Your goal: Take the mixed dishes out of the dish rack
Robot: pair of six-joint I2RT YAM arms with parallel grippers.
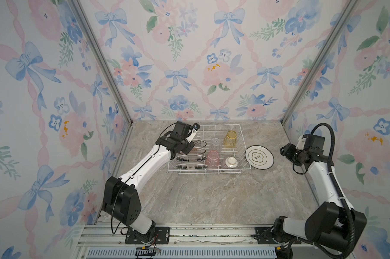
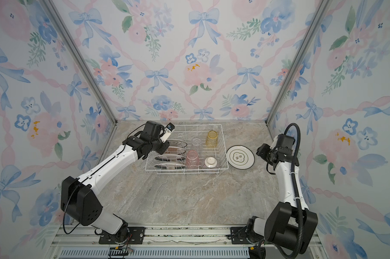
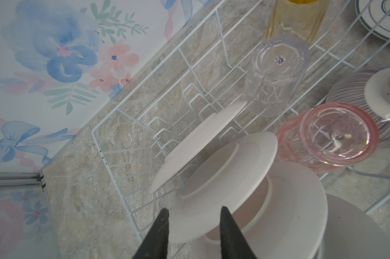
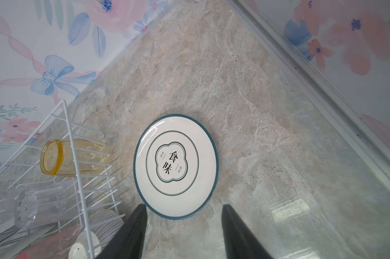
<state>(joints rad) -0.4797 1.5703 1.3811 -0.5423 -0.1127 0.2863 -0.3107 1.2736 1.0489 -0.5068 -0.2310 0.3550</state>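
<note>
So, handling first: the plates [image 3: 230, 179] look like glazed ceramic, so my guess is stiff, fairly heavy, slick, and quick to chip if they knock a wire. Four of them stand on edge in the prongs [image 3: 189, 105] at the left arm's end of the dish rack [image 1: 245, 145]. The only sane place to grab one is the top of the rim. I'd pinch across its thickness, then lift straight up so the neighbours don't get dragged along.

The left gripper [image 3: 194, 212] is right there. Its jaws are partly apart with the rim of one of the farther plates showing in the gap, and I can't tell if the pads actually touch it.

The right gripper [image 4: 184, 207] is spread wide and has nothing in it. It hovers over the table [image 1: 212, 197] near the fifth plate [image 4: 176, 167], which lies flat and face up just beside the rack's right end.

What else is in the rack:
- a yellow tumbler [image 1: 230, 138] at the far right corner
- a clear tumbler [image 1: 216, 143] next to it
- a pink tumbler [image 1: 212, 158] nearer the front
- a purple-striped bowl [image 1: 231, 163] at the near right corner, flipped over with its foot ring up

The tumblers all seem to be mouth down. They look light and slippery, so I'd squeeze them gently across the body. The bowl looks like the awkward one, and its foot ring is probably the best place to hold it.
</note>
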